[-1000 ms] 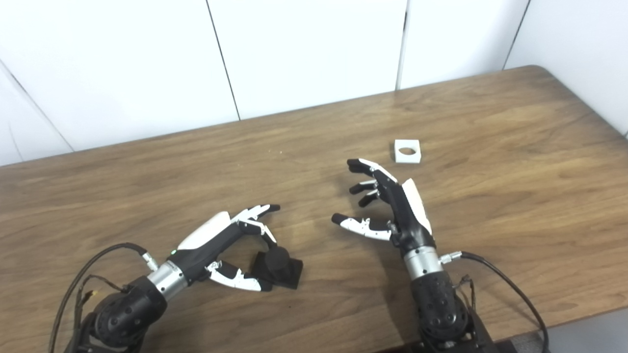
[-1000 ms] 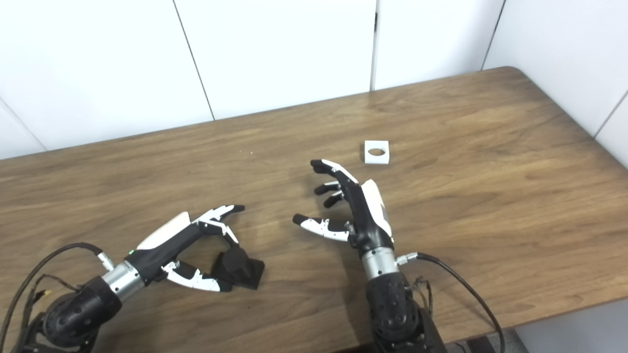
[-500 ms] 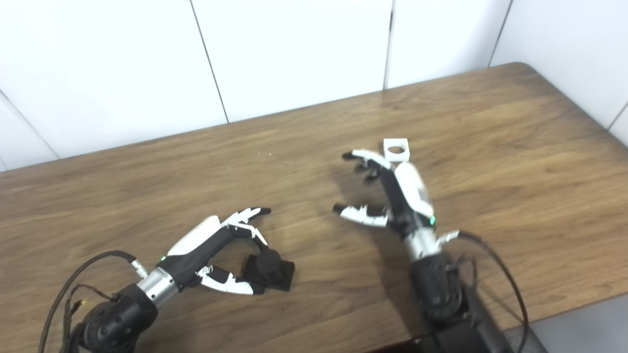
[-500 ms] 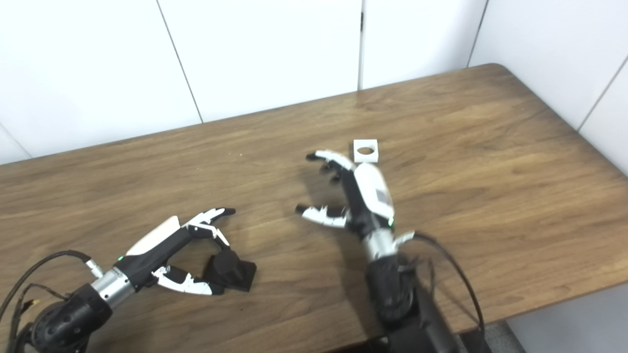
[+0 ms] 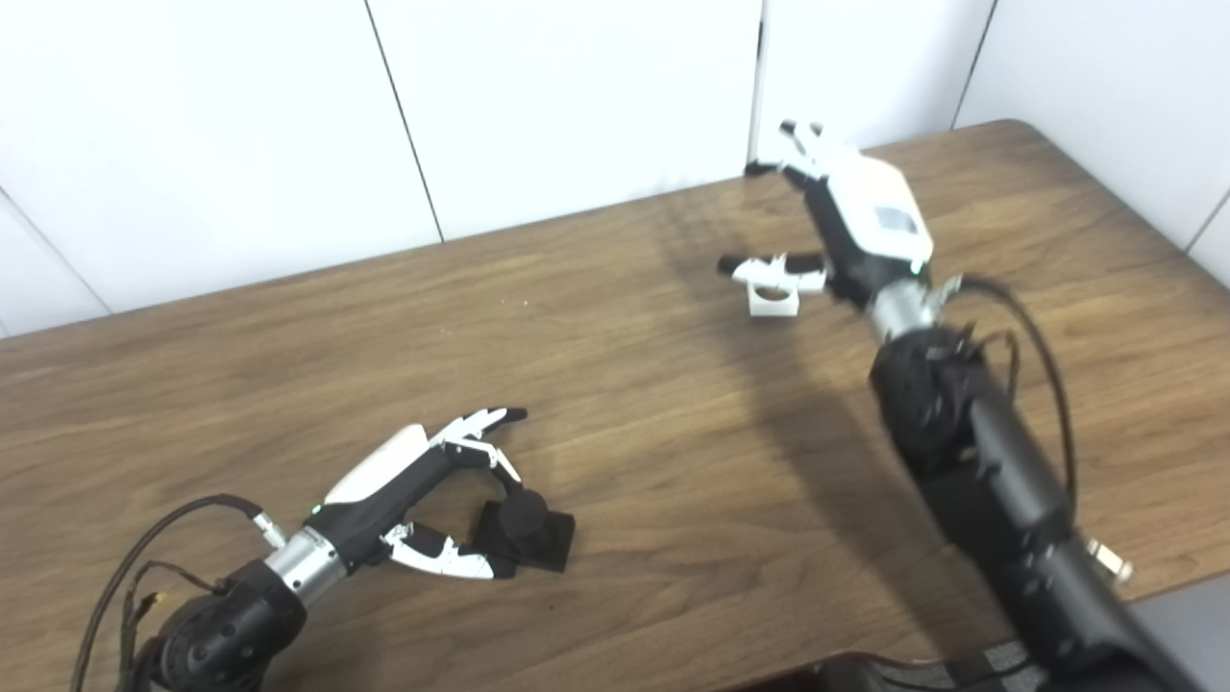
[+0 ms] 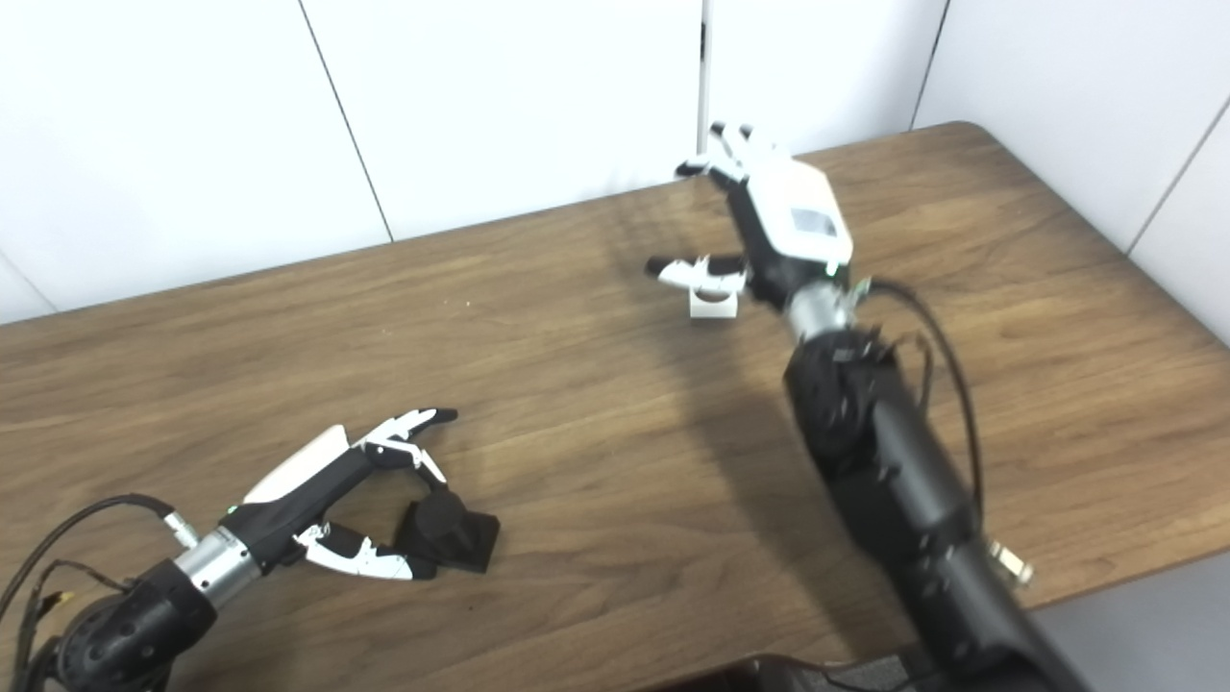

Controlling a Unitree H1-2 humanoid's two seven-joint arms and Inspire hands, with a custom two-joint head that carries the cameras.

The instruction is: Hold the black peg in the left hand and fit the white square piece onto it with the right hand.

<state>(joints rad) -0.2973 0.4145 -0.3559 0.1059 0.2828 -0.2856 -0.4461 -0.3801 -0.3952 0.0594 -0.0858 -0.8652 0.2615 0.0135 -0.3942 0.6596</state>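
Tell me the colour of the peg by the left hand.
Black peg, clearest in the left eye view.

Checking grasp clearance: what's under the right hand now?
Under the right hand sits the white square piece on the table; its thumb crosses the piece's top, hiding most of the hole. Contact cannot be told.

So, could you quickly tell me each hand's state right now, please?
Left hand: finger and thumb closed on the black peg.
Right hand: open above the white square piece.
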